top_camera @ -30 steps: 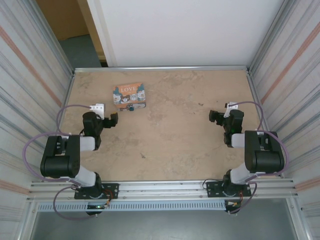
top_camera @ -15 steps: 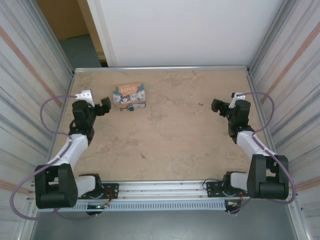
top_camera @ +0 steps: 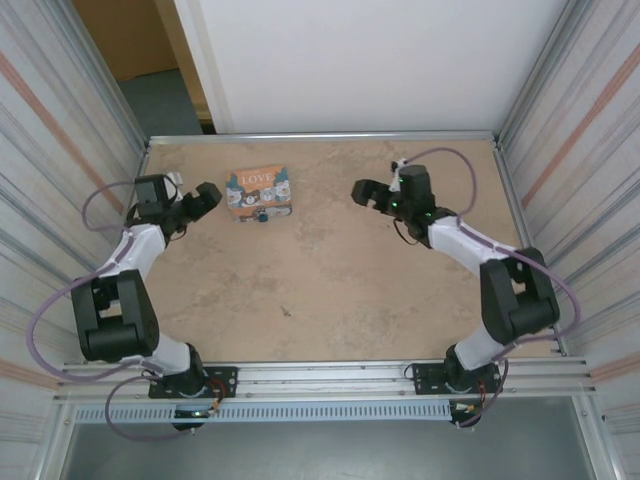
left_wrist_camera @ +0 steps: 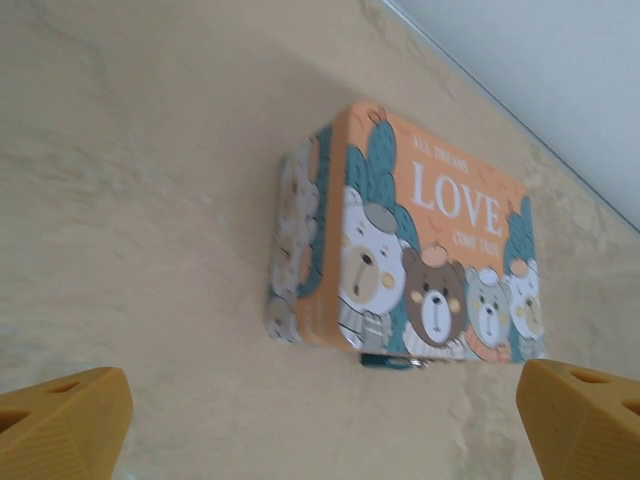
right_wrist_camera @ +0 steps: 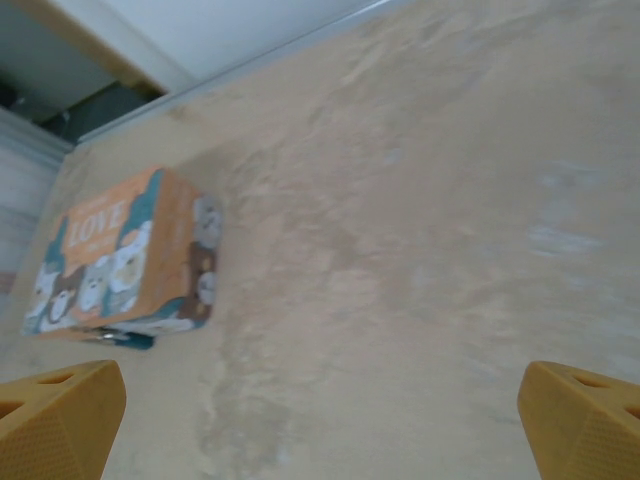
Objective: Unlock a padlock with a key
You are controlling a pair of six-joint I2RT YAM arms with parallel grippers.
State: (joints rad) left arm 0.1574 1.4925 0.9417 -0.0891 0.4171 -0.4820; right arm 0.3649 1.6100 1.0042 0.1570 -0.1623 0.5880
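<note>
Table (top_camera: 330, 290): is carrying a box toward its far left.
Box (top_camera: 259, 188): orange and teal, "LOVE" lid with bears, is lying flat.
Left gripper (top_camera: 210, 194): is hanging just left of the box, yellow fingers (left_wrist_camera: 60, 425) spread wide, grasping nothing.
Right gripper (top_camera: 360, 190): is hovering well right of the box, fingers (right_wrist_camera: 580, 415) spread wide, empty.
Padlock (left_wrist_camera: 392, 361): tiny, dark teal, is sitting against the box's near side, apart from both grippers.

Padlock (left_wrist_camera: 393, 361): tiny, dark teal metal, lying against the edge of the box (left_wrist_camera: 420, 250). It sits ahead of the left gripper (left_wrist_camera: 320, 430), roughly centred between its spread fingers. Locked or not: unreadable.
</note>
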